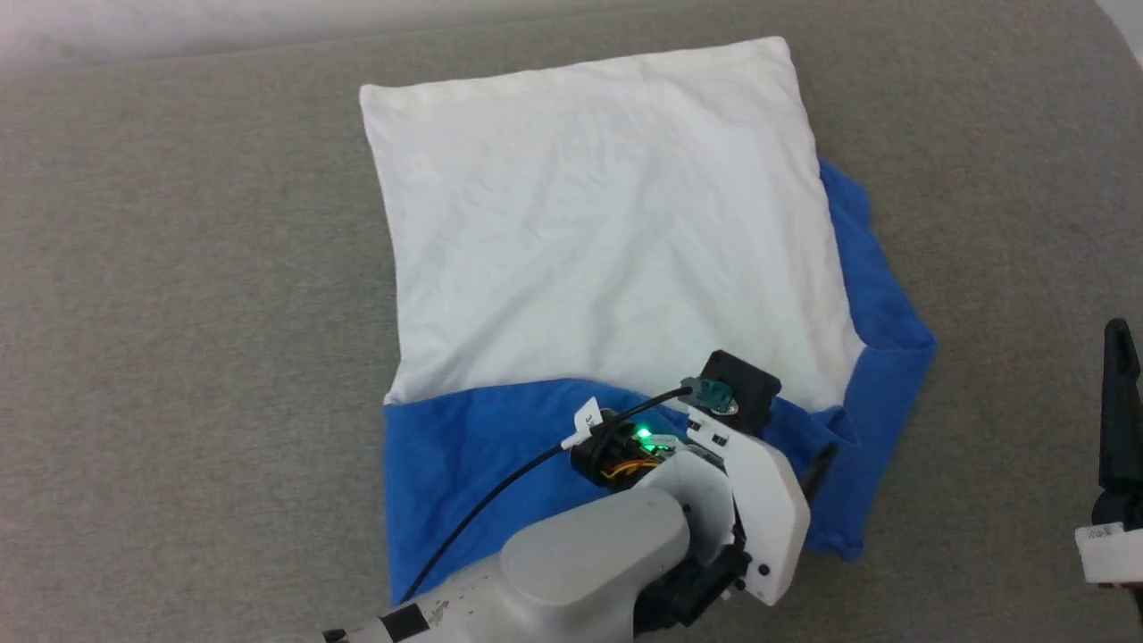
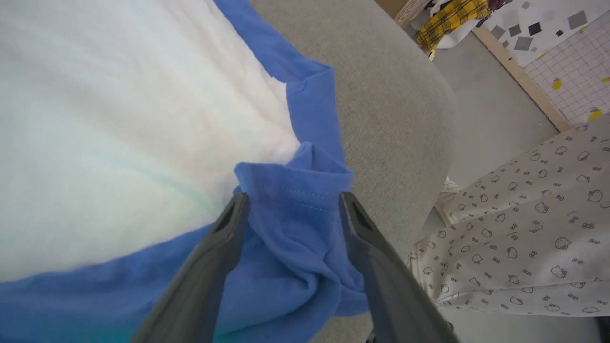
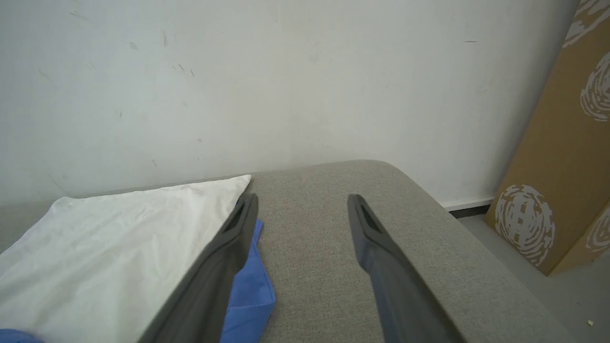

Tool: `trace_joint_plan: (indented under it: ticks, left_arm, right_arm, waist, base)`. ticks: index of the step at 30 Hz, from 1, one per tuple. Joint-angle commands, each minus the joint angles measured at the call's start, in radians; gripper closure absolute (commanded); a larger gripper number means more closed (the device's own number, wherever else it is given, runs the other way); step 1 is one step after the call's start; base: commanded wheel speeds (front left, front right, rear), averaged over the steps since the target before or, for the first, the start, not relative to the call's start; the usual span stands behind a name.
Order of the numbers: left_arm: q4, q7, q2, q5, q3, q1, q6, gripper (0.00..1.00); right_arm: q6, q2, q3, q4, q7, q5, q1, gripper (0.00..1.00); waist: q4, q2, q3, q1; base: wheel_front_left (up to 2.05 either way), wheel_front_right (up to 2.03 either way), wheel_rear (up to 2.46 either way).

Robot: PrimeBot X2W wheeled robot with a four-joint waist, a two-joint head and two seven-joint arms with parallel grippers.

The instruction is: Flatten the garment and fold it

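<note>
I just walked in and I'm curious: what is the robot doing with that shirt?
The robot is working on folding a white and blue shirt that lies spread on a grey padded surface. Its left gripper is down at the shirt's edge, fingers open on either side of a bunched-up blue sleeve, not pinching it. Its right gripper is open too and waits off to the side, over the bare grey padding.

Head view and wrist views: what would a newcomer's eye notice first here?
The thin white and royal-blue cloth shirt lies spread on the grey fabric surface, blue along its near and right edges. The pale left arm reaches over the blue part; in the left wrist view its dark jaws stand open astride a bunched blue hem.
</note>
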Motion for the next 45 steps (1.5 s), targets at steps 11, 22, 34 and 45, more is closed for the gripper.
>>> trace_joint_plan:
  ticks: [11,22,34,45]
  left_arm:
    - [-0.048,-0.302,0.005,-0.119,0.083,-0.169,0.023,0.00]
    - [-0.317,-0.380,0.296,0.113,0.424,0.004,0.156,0.00]
    - [-0.728,-0.381,0.450,0.304,0.662,0.520,0.264,0.00]
    - [-0.746,-0.381,0.274,0.474,0.913,0.902,0.134,0.00]
  right_arm:
    - [-0.001,0.049,-0.004,-0.068,0.041,-0.051,0.064,0.00]
    - [-0.001,0.083,0.005,-0.095,0.057,-0.069,0.101,0.00]
    - [-0.001,0.101,0.044,-0.082,0.056,-0.067,0.118,0.00]
    - [-0.001,0.106,0.056,-0.052,0.045,-0.041,0.151,0.00]
  waist:
    - [0.160,-0.0001,-0.130,0.0001]
    - [0.214,-0.0001,-0.157,0.0001]
    - [0.243,-0.0001,-0.168,0.0001]
    - [0.239,-0.0001,-0.170,0.0001]
  base:
    - [0.00,0.00,0.00]
    - [0.00,0.00,0.00]
    - [0.00,0.00,0.00]
    - [0.00,0.00,0.00]
